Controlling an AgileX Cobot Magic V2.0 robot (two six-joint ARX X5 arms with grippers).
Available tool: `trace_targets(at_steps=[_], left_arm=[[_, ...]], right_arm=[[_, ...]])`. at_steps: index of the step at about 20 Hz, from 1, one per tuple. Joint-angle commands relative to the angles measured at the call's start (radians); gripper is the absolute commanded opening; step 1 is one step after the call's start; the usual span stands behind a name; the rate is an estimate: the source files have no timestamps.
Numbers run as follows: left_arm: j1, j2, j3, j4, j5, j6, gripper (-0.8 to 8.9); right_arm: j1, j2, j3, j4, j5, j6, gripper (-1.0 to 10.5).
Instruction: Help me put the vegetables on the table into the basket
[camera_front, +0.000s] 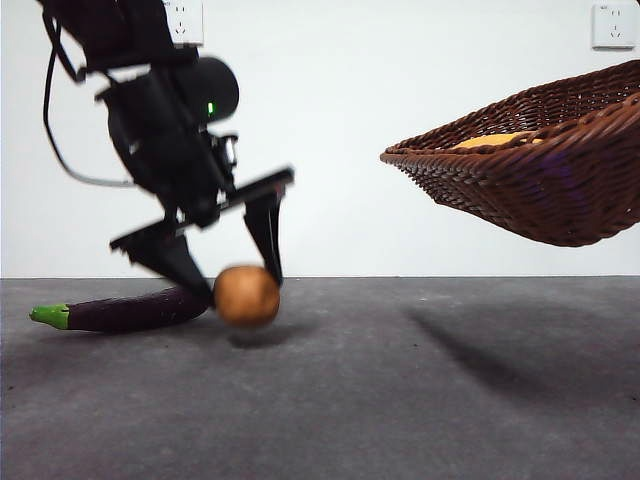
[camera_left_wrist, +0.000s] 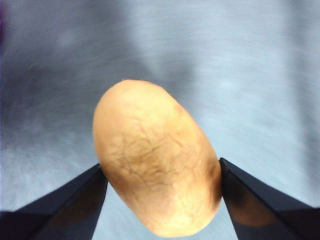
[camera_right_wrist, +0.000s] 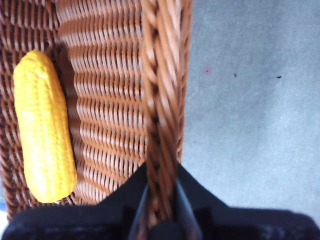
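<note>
- front view: the left gripper (camera_front: 243, 285) comes down from a dark arm and pinches the potato (camera_front: 247, 296) between its two black jaws. the potato is blurred and appears to hang just clear of the table (camera_front: 400, 400), with a small shadow right under it.
- front view: the eggplant (camera_front: 125, 311) lies flat on the table just beside the potato, on the side away from the basket (camera_front: 540, 180), its green stem pointing away from the potato. one jaw stands in front of the eggplant's near end, so i cannot tell whether eggplant and potato touch.
- front view: the basket is held tilted in the air, well apart from the potato and higher than it, with a soft shadow on the table below. a strip of the yellow corn (camera_front: 495, 140) shows over its rim.
- left wrist view: the potato (camera_left_wrist: 157, 180) fills the gap between the left gripper's (camera_left_wrist: 162, 182) jaws, one jaw pressed against each side of it. the blurred grey table lies behind.
- right wrist view: the right gripper (camera_right_wrist: 161, 192) is clamped on the braided rim of the basket (camera_right_wrist: 160, 100), one jaw on each side of the braid. the corn (camera_right_wrist: 42, 127) lies inside the basket along its woven wall, near the rim but apart from the jaws. the grey table (camera_right_wrist: 250, 100) shows on the outer side of the rim.
</note>
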Motion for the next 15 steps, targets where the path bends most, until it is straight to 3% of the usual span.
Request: trace_targets(at_steps=[1,7,10,15], left_arm=[[-0.030,-0.125,0.033,-0.031,0.014,0.090,-0.09],[-0.212,-0.363,0.033,-0.057,0.008,0.120,-0.09],[-0.323,-0.372,0.033,-0.024,-0.031,0.119,-0.09],[-0.410,-0.346,0.033,0.049,-0.109,0.114,-0.09]], right_arm=[[0.000,-0.002,-0.007,0.009,-0.011,-0.006,-0.2],[0.002,-0.002,-0.007,0.021,-0.015,-0.003,-0.2],[0.035,-0.002,-0.007,0.014,-0.065,-0.004,-0.2],[0.145,-0.002,-0.008,-0.013,-0.063,-0.003,-0.2]])
